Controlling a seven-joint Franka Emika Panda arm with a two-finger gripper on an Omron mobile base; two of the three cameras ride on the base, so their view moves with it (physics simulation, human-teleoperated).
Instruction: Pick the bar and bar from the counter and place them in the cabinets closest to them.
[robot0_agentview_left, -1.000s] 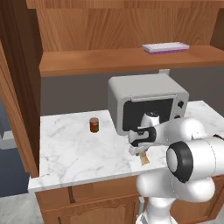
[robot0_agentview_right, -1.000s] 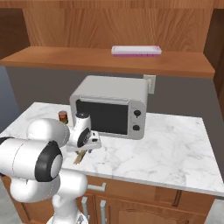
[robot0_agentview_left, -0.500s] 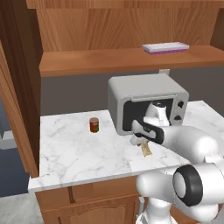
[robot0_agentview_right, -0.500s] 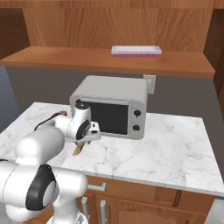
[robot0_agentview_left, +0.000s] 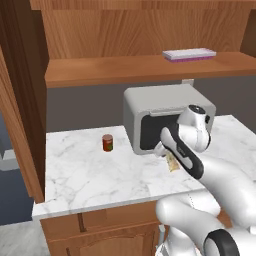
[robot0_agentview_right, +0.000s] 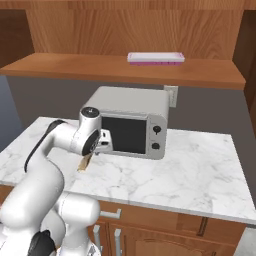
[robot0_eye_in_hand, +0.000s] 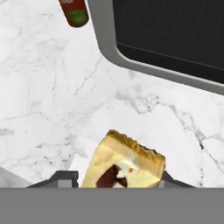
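No brand name or legible writing shows on anything; the tan-golden bar (robot0_eye_in_hand: 124, 164) carries a dark red and white patch on its wrapper, too blurred to read, and the small red jar (robot0_agentview_left: 107, 143) has a green band on its label, also unreadable. One bar is visible, counted once across the views: it hangs at the gripper (robot0_eye_in_hand: 118, 183), its crinkly far end sticking out above the white marble counter (robot0_agentview_left: 90, 175), just in front of the microwave (robot0_agentview_right: 132, 122). In the hand view the bar sits between the two dark finger tips (robot0_eye_in_hand: 61, 179), which stand close at either side of it; whether they press it firmly cannot be told, though the bar appears lifted off the counter in the right base view (robot0_agentview_right: 84, 163). One microwave, grey, with a dark glass door and two knobs on its right side, stands at the far middle of the counter. One red jar stands to the left of the microwave, well apart from the gripper. One flat white and pink box (robot0_agentview_right: 155, 58) lies on the wooden shelf (robot0_agentview_left: 125, 70) of the wall cabinets (robot0_agentview_left: 140, 30) above the microwave. The robot's own arm crosses in front of the microwave door in both base views. A wall outlet (robot0_agentview_right: 171, 95) shows behind the microwave. Brown base cabinets (robot0_agentview_right: 175, 230) run beneath the counter.
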